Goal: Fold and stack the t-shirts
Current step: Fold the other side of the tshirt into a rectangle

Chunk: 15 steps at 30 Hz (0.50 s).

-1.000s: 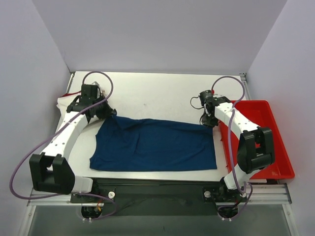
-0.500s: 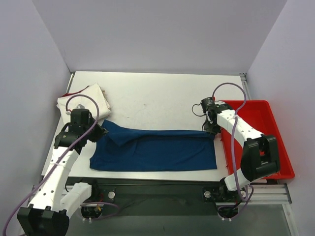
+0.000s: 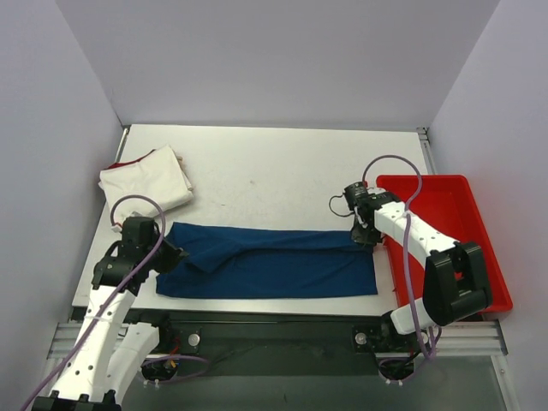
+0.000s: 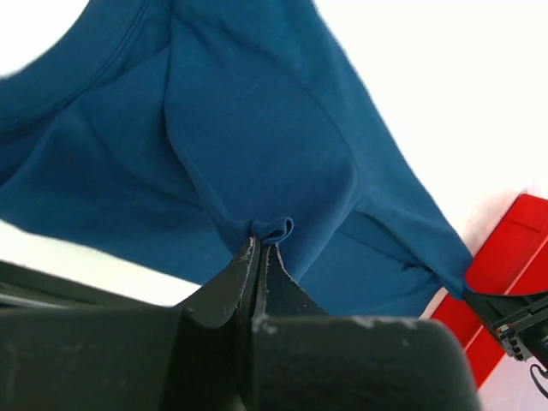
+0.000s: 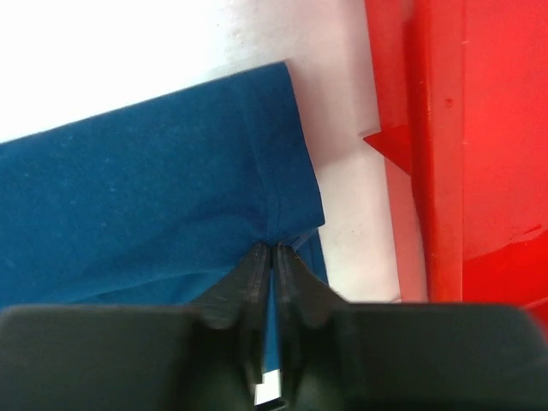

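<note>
The dark teal-blue t-shirt [image 3: 274,264] lies as a long folded band across the near half of the table. My left gripper [image 3: 168,250] is shut on its far left corner, a pinch of cloth [image 4: 276,229] showing between the jaws. My right gripper [image 3: 366,232] is shut on its far right corner [image 5: 282,235], close to the red tray. The shirt's upper layer is drawn toward the near edge. The cream-white t-shirt [image 3: 145,178] with a red edge lies folded at the far left.
The red plastic tray [image 3: 467,257] stands along the table's right side, right next to my right gripper; it also shows in the right wrist view [image 5: 479,128]. The table's near edge [image 3: 265,300] runs just below the blue shirt.
Both grippers have pulled the blue shirt's far edge toward the near side, folding it narrower. The left arm has swung away from the cream-white shirt, which now shows fully.
</note>
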Each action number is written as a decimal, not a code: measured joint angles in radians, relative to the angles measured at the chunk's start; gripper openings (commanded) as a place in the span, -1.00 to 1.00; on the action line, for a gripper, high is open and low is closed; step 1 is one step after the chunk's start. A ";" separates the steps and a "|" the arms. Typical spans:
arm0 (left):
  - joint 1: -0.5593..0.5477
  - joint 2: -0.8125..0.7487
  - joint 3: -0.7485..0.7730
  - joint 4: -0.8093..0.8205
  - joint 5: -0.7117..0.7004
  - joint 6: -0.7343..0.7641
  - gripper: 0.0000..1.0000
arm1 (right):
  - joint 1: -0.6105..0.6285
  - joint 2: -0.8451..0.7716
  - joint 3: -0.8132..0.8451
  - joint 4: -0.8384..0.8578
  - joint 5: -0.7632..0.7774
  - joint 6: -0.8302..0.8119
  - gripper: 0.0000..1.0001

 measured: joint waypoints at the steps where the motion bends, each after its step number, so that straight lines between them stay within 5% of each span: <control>1: 0.000 -0.012 -0.014 -0.007 0.003 -0.008 -1.00 | 0.006 0.000 -0.003 0.000 0.000 0.002 -0.54; 3: 0.000 -0.035 -0.043 -0.025 0.009 -0.019 -1.00 | 0.021 -0.004 -0.006 -0.002 0.002 0.005 -0.06; 6: 0.000 -0.063 -0.082 -0.042 0.016 -0.027 -1.00 | 0.070 -0.033 -0.006 -0.009 0.013 -0.001 0.14; 15: 0.000 -0.089 -0.146 -0.048 0.036 -0.035 -1.00 | 0.293 -0.132 0.040 -0.009 0.005 -0.001 0.12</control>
